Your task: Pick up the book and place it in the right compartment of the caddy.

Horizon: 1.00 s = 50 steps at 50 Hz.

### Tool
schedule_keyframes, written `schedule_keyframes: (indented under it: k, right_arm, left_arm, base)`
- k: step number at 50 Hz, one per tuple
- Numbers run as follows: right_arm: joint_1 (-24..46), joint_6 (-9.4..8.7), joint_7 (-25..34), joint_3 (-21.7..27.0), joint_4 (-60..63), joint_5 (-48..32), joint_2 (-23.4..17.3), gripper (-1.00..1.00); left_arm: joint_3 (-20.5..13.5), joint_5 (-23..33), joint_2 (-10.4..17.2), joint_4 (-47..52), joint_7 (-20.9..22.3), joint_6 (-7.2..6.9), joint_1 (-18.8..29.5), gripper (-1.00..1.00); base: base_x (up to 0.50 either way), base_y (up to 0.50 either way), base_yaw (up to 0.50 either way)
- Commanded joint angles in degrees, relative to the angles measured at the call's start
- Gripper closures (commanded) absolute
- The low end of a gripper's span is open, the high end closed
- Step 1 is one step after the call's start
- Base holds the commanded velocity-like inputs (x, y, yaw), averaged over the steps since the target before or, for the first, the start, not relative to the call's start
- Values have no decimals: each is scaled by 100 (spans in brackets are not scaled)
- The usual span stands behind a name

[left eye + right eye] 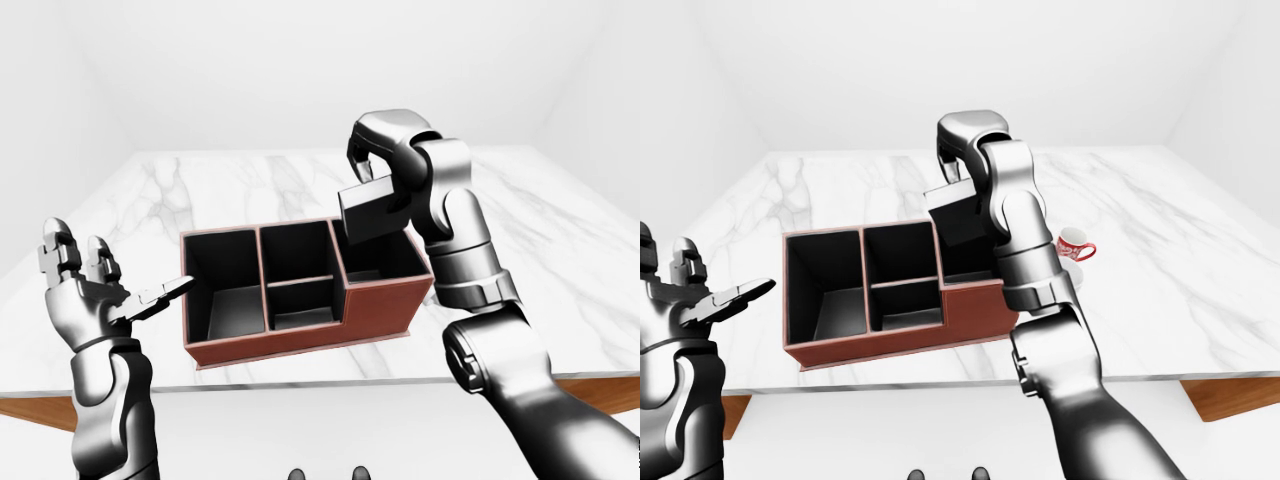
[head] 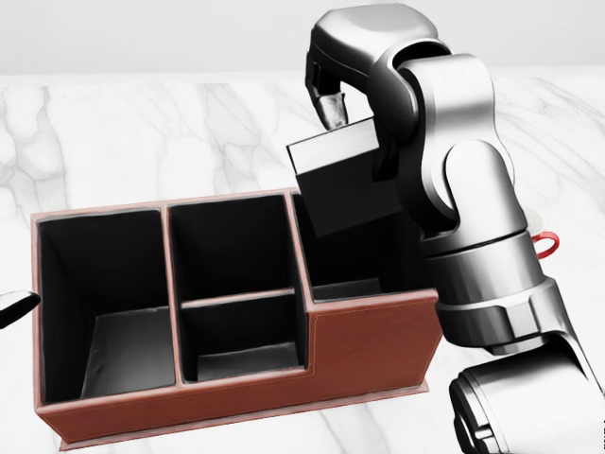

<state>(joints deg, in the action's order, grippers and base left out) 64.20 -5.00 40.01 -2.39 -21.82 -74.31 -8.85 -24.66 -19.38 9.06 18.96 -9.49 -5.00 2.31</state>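
Right hand [image 2: 345, 113] pinches a dark book [image 2: 340, 184] by its top edge, fingers clamped on it; book hangs tilted just above the right compartment of the caddy [image 2: 369, 345], lower corner dipping inside, not yet let go. Book looks stiff, thin & light w/ a smooth cover, so prob. slippery; a hold on the top edge or spine seems best. Caddy sits mid-table [image 1: 560, 260], toward the near edge. Right arm is bent sharply, wrist curled down over the compartment. Left hand [image 1: 95, 290] hovers left of caddy, palm up, fingers spread, holding nothing. Red-white cup [image 1: 1073, 243] stands just right of the arm.
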Motion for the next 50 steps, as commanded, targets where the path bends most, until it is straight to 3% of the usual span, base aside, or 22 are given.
schedule_keyframes:
  k: [1, 50]
  right_arm:
    - [-33, 0, -1, -25, 15, -112, 176, 100]
    - [-202, 0, -1, -20, -950, 78, 67, 100]
  left_arm:
    - [-7, -8, 3, -49, 8, 0, 5, -100]
    - [20, 6, -1, -61, 6, 12, 3, -100]
  base:
    - [0, 0, 0]
    - [0, 0, 0]
